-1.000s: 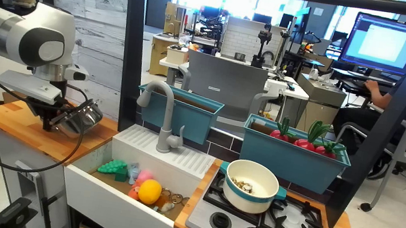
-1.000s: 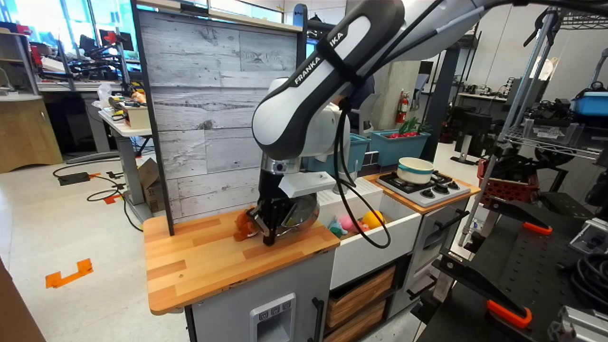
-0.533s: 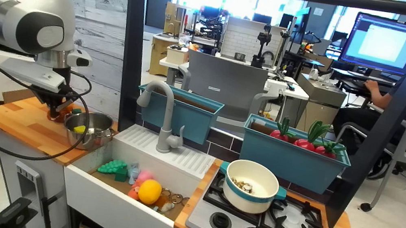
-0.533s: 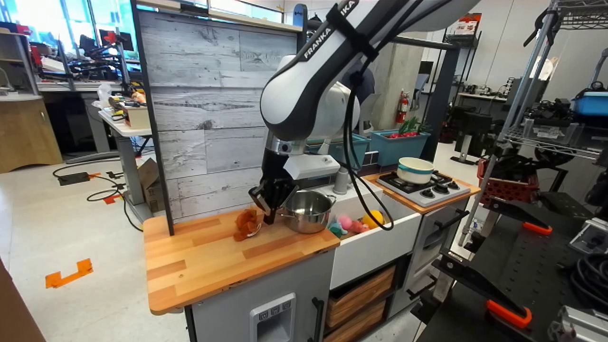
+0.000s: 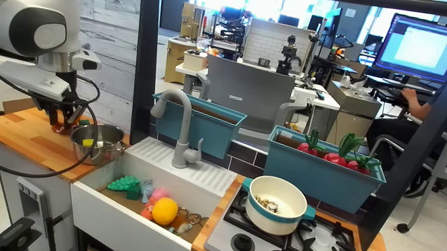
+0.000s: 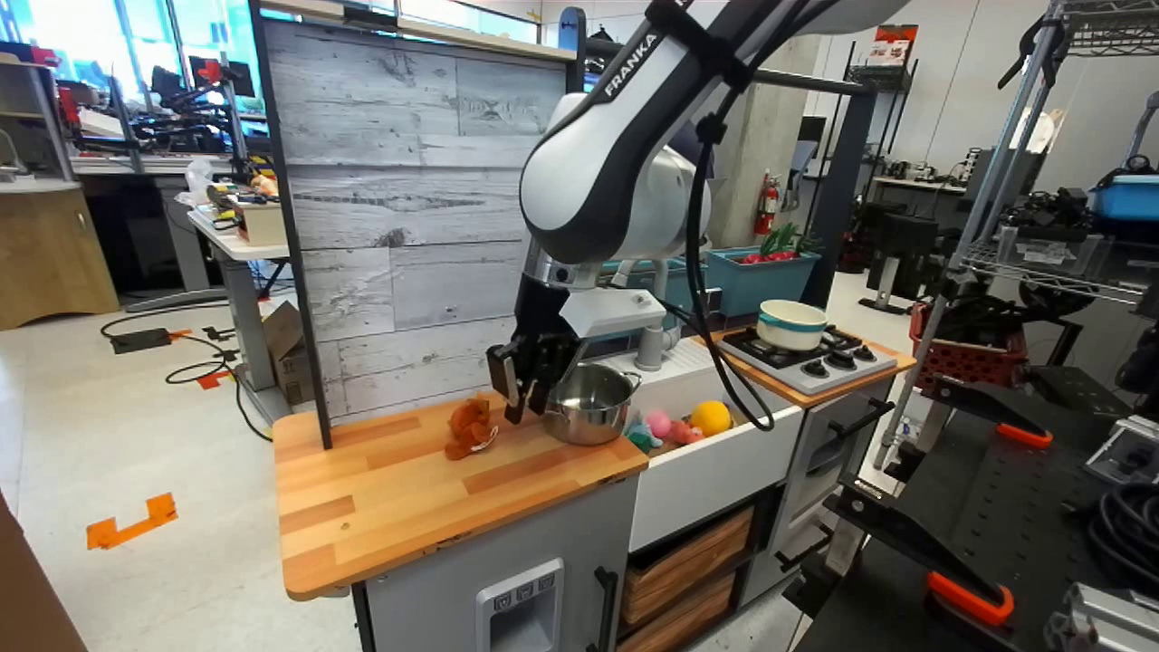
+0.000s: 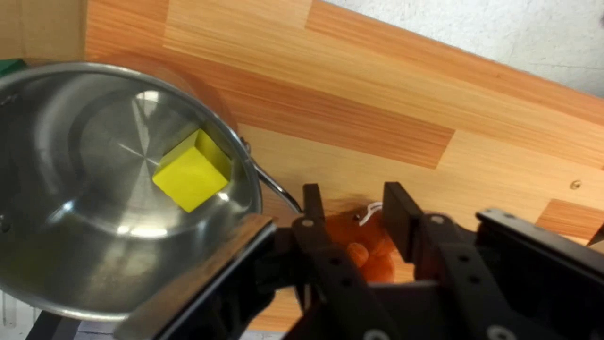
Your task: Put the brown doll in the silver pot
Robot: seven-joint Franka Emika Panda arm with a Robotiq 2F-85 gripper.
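Note:
The brown doll (image 6: 471,426) is a small orange-brown plush figure with a white string on the wooden counter. It is also in the wrist view (image 7: 373,231), and mostly hidden behind the gripper in an exterior view (image 5: 60,129). The silver pot (image 6: 584,426) stands upright on the counter beside the doll, towards the sink. It also shows in an exterior view (image 5: 108,156) and the wrist view (image 7: 108,189), with a yellow block (image 7: 191,177) inside. My gripper (image 7: 355,198) is open and empty above the counter, between doll and pot in an exterior view (image 6: 519,394); the doll shows below its fingers.
The white sink (image 5: 133,231) beside the pot holds several toys, with a grey faucet (image 5: 183,137) behind it. A cream-white pot (image 5: 276,218) stands on the stove. A grey plank wall (image 6: 435,226) rises behind the counter (image 6: 389,489). A black cable hangs from the arm.
One second ago the silver pot was tilted up at the gripper. It now stands upright on the counter. The gripper has risen clear of it and its fingers have spread; the doll stayed put.

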